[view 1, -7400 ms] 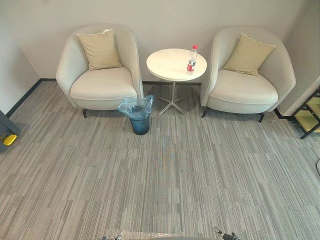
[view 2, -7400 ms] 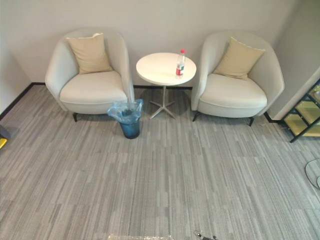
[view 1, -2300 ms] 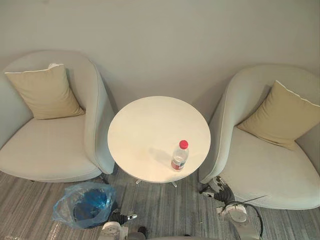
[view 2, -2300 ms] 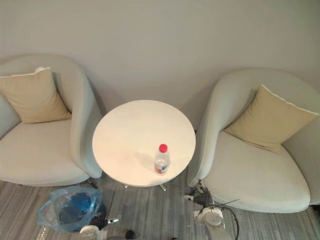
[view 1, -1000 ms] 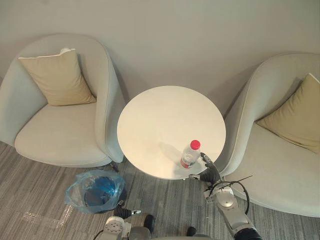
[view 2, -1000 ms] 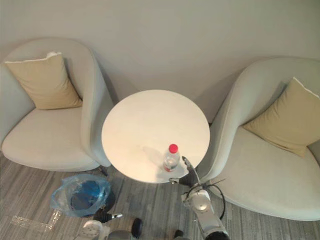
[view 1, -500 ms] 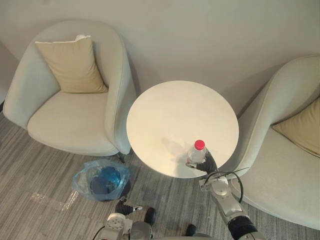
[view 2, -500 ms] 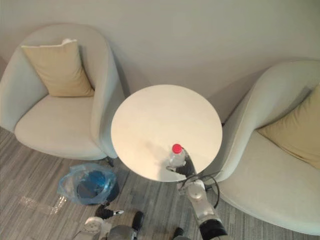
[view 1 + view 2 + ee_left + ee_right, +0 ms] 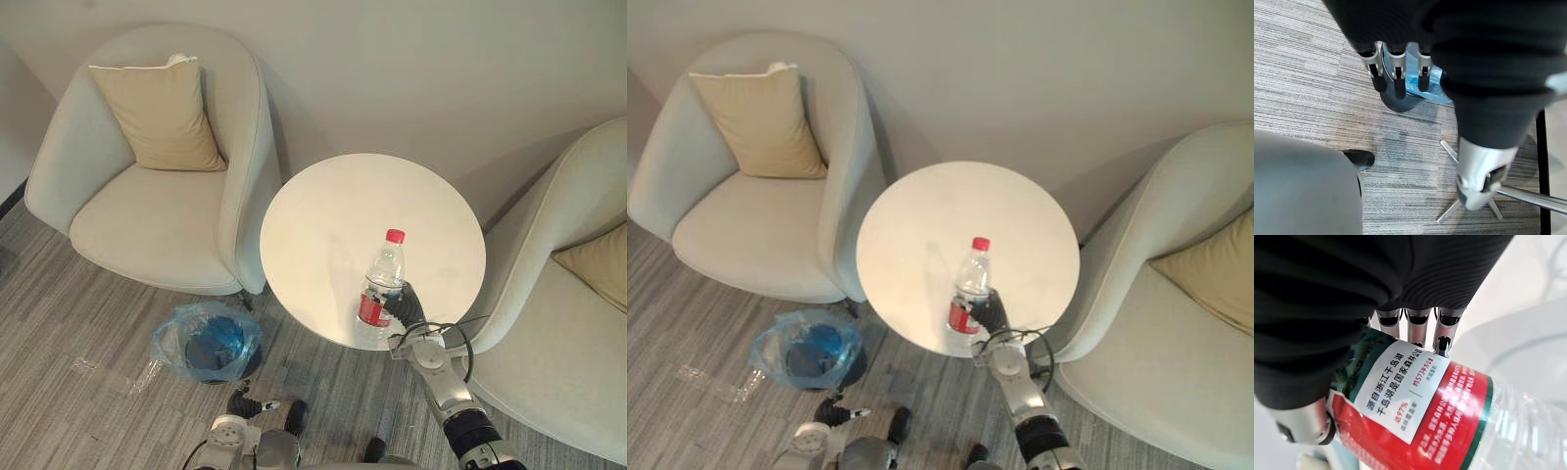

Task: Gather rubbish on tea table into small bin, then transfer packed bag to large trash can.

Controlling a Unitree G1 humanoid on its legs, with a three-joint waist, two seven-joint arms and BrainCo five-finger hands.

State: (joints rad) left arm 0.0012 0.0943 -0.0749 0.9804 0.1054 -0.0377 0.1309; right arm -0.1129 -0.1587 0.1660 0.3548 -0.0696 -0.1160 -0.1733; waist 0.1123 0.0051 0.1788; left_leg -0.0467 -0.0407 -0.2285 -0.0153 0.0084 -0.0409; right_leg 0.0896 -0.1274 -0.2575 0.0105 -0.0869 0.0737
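Observation:
A clear plastic bottle (image 9: 383,274) with a red cap and a red label is over the near right part of the round white tea table (image 9: 353,206). My right hand (image 9: 405,306) is shut on its lower half; in the right wrist view the fingers (image 9: 1442,340) curl round the bottle's label (image 9: 1415,406). The small dark bin (image 9: 209,342) with a blue bag stands on the carpet left of the table, by the left armchair. My left hand (image 9: 243,403) hangs low near the bin, its fingers (image 9: 1396,73) straight and empty on the near side of the bin (image 9: 1403,100).
A pale armchair (image 9: 147,220) with a beige cushion (image 9: 162,113) stands left of the table and a second armchair (image 9: 573,352) right of it, both close. The table's metal foot (image 9: 1508,195) spreads on the striped grey carpet. A wall runs behind.
The camera has moved nearer the table. My right hand reached the bottle, curled its fingers round it and raised it a little. The left hand stayed straight.

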